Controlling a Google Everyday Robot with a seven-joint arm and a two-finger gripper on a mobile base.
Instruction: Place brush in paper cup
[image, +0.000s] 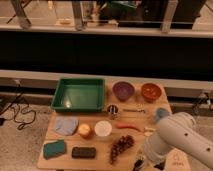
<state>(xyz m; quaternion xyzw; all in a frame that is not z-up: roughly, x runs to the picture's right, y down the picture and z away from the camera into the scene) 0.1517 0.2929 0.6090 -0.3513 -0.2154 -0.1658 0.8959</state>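
The brush (134, 110) lies flat on the wooden table (100, 159), a slim dark stick between the small metal cup (113, 109) and the light-blue cup (161, 114). The paper cup (103, 128) stands upright, white, in the table's middle, just right of the orange fruit (85, 131). My white arm (176, 139) reaches in from the lower right. Its gripper (139, 164) hangs at the table's front right corner, right of the grape bunch (121, 146) and well in front of the brush. It is shut, and it seems to hold something.
A green tray (79, 94) sits at the back left, with a purple bowl (123, 90) and an orange bowl (151, 91) at the back right. A red chili (127, 126), blue cloth (66, 125), green sponge (54, 148) and black block (83, 152) lie on the table.
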